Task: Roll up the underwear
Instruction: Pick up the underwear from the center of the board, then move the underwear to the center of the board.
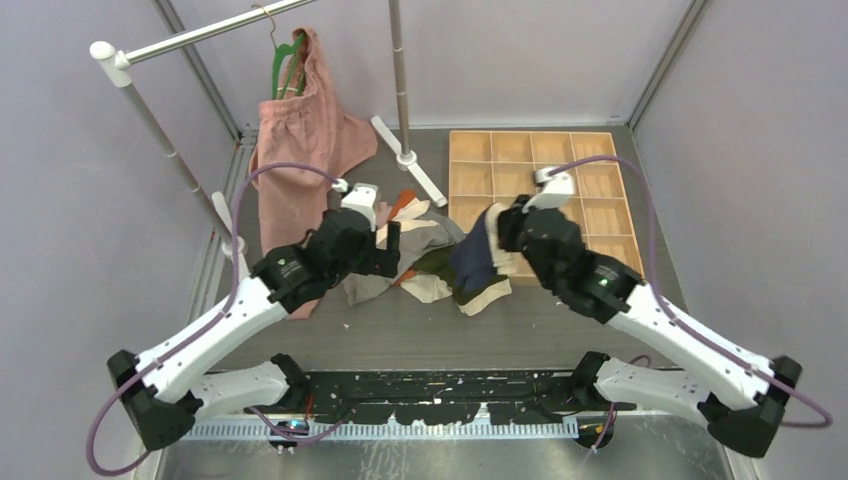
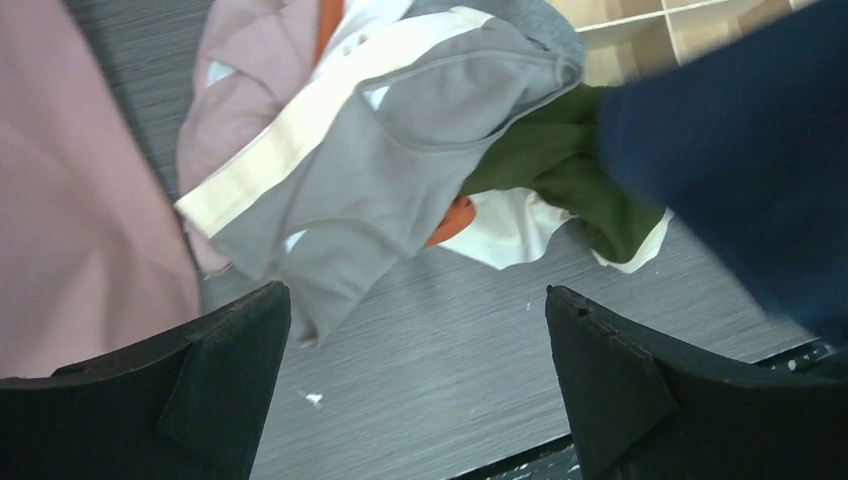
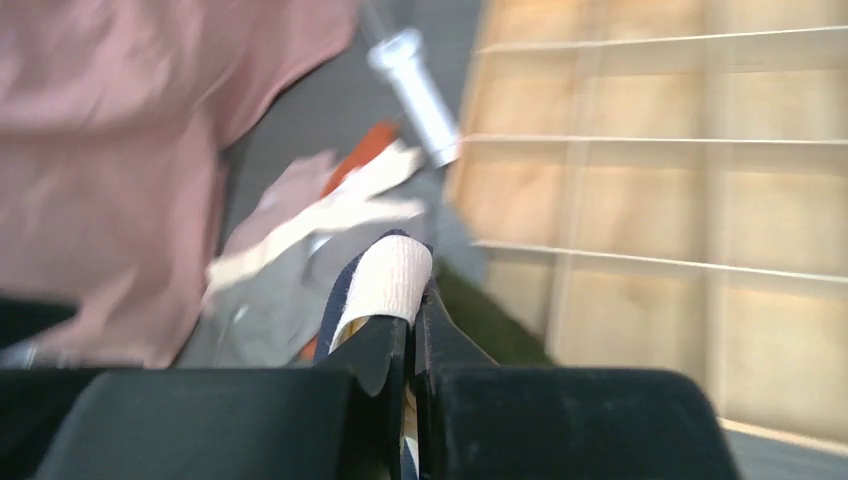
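While the right gripper (image 3: 412,300) is clenched on a fold of cream waistband, the navy underwear (image 1: 472,262) hangs from it at the right edge of the pile, drawn up above the other pairs

Left gripper (image 2: 415,300): jaws wide apart, grasping nothing, hovering at the pile's left edge, near the grey underwear (image 2: 430,130)

Key relation: navy pair lies to the right of the left gripper, apart from it. Its long axis runs from the pinched waistband down toward the table (image 1: 420,335). Right arm has it. The left is the nearer free arm for the hanging end. Judgement: it needs spreading flat on bare table nearer the arm bases before any rolling starts

Views:
- right wrist: shows the pinch itself, waistband poking out between shut fingertips. Top view hides this behind the arm
- left wrist: grey pair overlapping olive underwear (image 2: 560,160), with orange showing beneath. Navy is only a blur at the right
- top: only view giving the full layout, wooden tray (image 1: 600,185) beyond the pile, pink garment (image 1: 300,150) far left
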Tool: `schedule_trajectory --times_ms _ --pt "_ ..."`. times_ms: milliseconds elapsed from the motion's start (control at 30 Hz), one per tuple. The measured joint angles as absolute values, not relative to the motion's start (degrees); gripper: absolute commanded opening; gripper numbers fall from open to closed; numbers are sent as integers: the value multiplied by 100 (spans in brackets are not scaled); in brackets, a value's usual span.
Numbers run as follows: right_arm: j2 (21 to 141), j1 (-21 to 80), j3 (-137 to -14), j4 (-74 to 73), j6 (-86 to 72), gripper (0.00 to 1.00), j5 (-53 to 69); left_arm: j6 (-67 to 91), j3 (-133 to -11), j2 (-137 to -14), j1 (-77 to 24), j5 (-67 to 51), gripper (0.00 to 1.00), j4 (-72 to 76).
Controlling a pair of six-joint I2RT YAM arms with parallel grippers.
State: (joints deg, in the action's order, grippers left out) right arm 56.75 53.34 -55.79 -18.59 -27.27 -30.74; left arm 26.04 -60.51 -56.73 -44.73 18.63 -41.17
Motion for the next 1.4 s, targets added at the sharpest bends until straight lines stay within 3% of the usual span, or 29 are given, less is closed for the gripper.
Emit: schedule_trajectory --times_ms 167,333,633,900,1067,1133,1200,1300,1400 --pt "4845 4313 -5881 -3017 -3096 1 -3986 2834 -6211 -6652 -4947 2176 100 -3605" --pt "4305 4147 -6005 -3747 -3148 1 -4407 2832 -6447 -7826 -4993 2265 100 -3035" --pt "4049 4139 -5876 -4095 -3162 1 -3885 2429 -7137 -9452 -4991 2073 100 -2248" --pt "4049 4139 -5607 -4104 -3159 1 -3367 2226 -7109 -10066 -4991 1603 98 -1903" --pt "4047 4139 -5566 -4104 -3159 1 -3240 2294 -6834 -10226 -4978 1391 60 -1638" --pt "4047 4139 -5557 -4095 -3155 1 -3214 2370 -6740 -10226 -4976 1249 32 -1435" --pt "4047 4139 -5533 -4077 -3155 1 -3190 2449 -6681 -10226 -4991 1105 15 -1240" --pt "4051 4139 -5513 -4075 -3157 1 -3166 2512 -6635 -10173 -4980 1068 1 -1146" --pt "4051 4139 -5474 -4058 -3159 1 -3142 2528 -6598 -10075 -4947 1046 1 -1135"
